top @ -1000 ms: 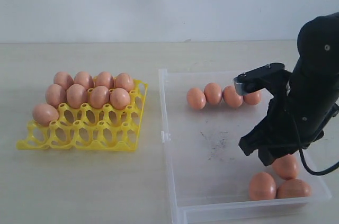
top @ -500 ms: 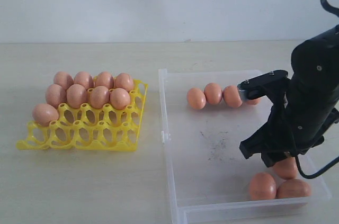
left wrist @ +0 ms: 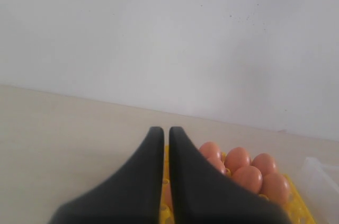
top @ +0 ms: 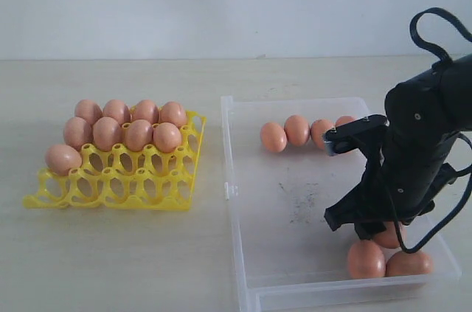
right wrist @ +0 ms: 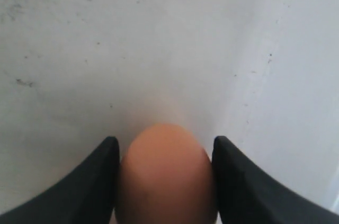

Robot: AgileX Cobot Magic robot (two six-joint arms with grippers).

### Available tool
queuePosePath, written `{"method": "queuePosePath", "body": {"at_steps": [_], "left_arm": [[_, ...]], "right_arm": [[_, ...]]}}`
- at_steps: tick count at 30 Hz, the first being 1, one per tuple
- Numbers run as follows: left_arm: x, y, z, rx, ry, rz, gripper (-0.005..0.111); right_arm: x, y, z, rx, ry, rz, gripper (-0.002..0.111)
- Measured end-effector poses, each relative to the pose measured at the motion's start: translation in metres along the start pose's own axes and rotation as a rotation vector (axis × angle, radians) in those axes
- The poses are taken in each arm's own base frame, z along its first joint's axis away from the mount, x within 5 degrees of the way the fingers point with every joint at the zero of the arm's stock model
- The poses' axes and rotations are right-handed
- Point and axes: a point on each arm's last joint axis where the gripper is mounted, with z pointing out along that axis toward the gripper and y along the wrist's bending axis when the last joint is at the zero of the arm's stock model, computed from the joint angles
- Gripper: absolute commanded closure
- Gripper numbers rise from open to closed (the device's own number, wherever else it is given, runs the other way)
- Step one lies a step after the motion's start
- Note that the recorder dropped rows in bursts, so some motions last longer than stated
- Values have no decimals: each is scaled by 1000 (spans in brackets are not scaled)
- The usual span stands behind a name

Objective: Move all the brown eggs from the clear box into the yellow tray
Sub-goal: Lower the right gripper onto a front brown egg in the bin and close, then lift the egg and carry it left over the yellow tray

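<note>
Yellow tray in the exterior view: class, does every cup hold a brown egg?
No: the yellow tray holds brown eggs mainly toward its far side, and most near cups stand empty.

bright even light, soft shadows, right gripper (right wrist: 165, 144) blurry close-up.

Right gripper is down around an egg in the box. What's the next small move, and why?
Probably close the right gripper gently on the egg. Its fingers flank the egg on both sides, low over the box floor, but they do not look clamped yet. Lift only after that.
</note>
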Motion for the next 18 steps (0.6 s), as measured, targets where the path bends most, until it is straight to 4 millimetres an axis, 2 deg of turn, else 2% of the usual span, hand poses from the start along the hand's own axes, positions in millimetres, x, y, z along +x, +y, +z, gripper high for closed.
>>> {"method": "queuePosePath", "body": {"at_steps": [1, 3, 5, 6, 10, 14, 18], "left_arm": [[0, 0, 0, 0, 0, 0, 103], [0, 0, 0, 0, 0, 0, 103], [0, 0, 0, 0, 0, 0, 103], [0, 0, 0, 0, 0, 0, 103], [0, 0, 0, 0, 0, 0, 103], [0, 0, 0, 0, 0, 0, 103], [0, 0, 0, 0, 0, 0, 103]], "right_arm": [[0, 0, 0, 1, -5, -8, 63], [-1, 0, 1, 0, -5, -30, 76], [-1, 0, 1, 2, -5, -59, 104], [-1, 0, 1, 2, -5, -73, 108], [-4, 0, 1, -2, -39, -104, 109], [-13, 2, -1, -12, -144, -109, 109], [-25, 2, -18, -25, -321, -106, 109]]}}
